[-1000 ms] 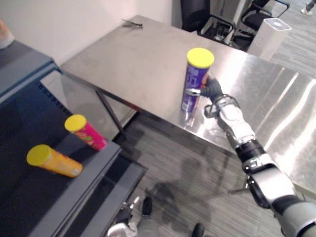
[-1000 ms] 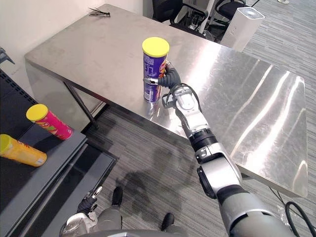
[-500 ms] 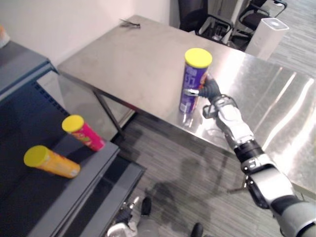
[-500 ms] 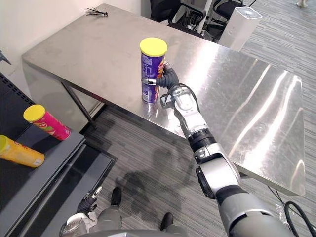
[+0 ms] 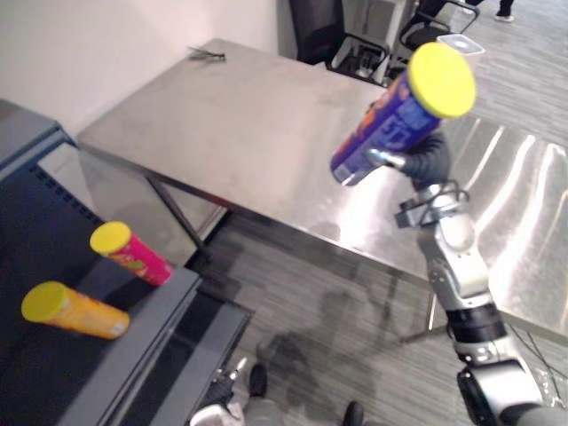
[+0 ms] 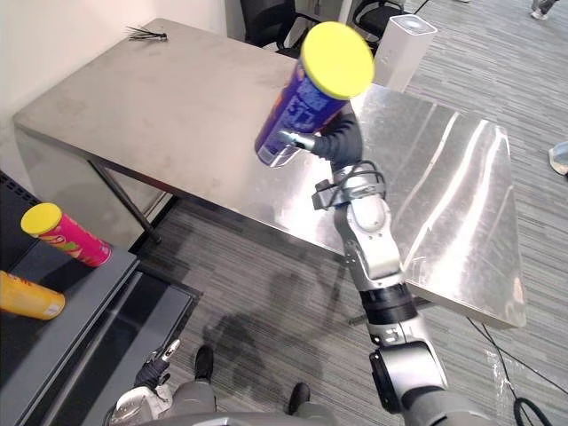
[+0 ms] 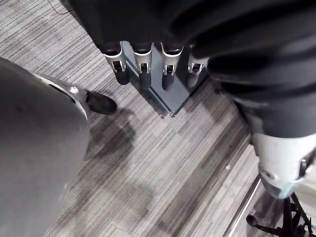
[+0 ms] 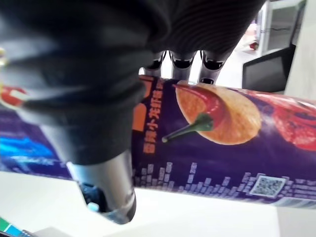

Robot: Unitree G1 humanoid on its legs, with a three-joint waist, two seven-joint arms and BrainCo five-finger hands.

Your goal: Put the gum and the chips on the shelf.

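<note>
While aloft, chips can (image 5: pixel 388 135) aslant (lid (image 5: pixel 442 80) uppermost)

A steel table (image 6: pixel 177 115) stands on grey striped carpet (image 6: pixel 266 266), with a small black bundle (image 6: pixel 146 34) at its far corner. Beyond it stand 2 black office chairs (image 5: pixel 315 27) and a white box-shaped unit (image 6: pixel 404 49).

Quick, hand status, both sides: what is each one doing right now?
Left hand: open, fingers relaxed, holding nothing.
Right hand: closed around the purple chips can, which is tilted in the air.
</note>
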